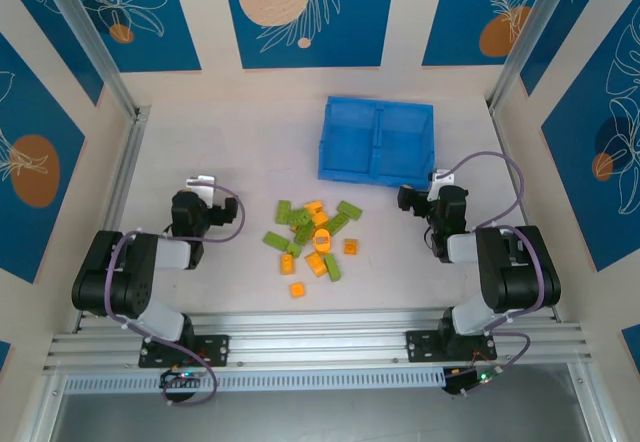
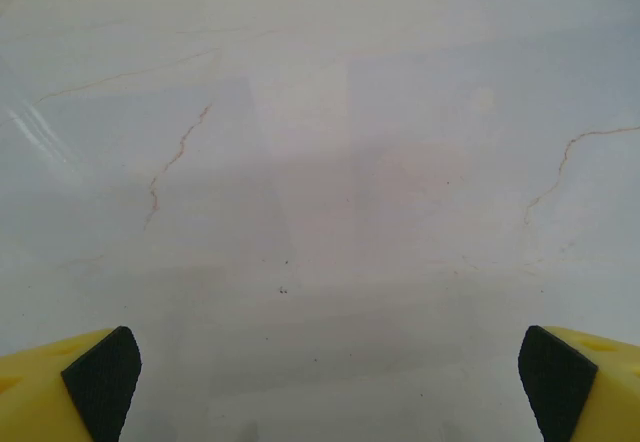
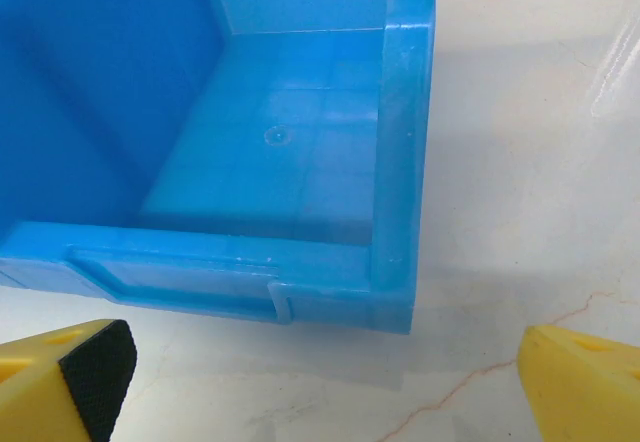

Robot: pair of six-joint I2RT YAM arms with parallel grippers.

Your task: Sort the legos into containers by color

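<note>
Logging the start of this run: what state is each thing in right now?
legos: loose in a heap between the arms, none in the bin.
bin: upright, empty on both sides.
left gripper: open, holding nothing.
right gripper: open, holding nothing, just short of the bin's corner.

The pale worktop [image 1: 230, 142] showed thin brown veins [image 2: 178, 152]. Blue panels [image 1: 308, 12] with white leaves and orange discs lined the walls; aluminium rails [image 1: 320, 330] ran along its near edge.
</note>
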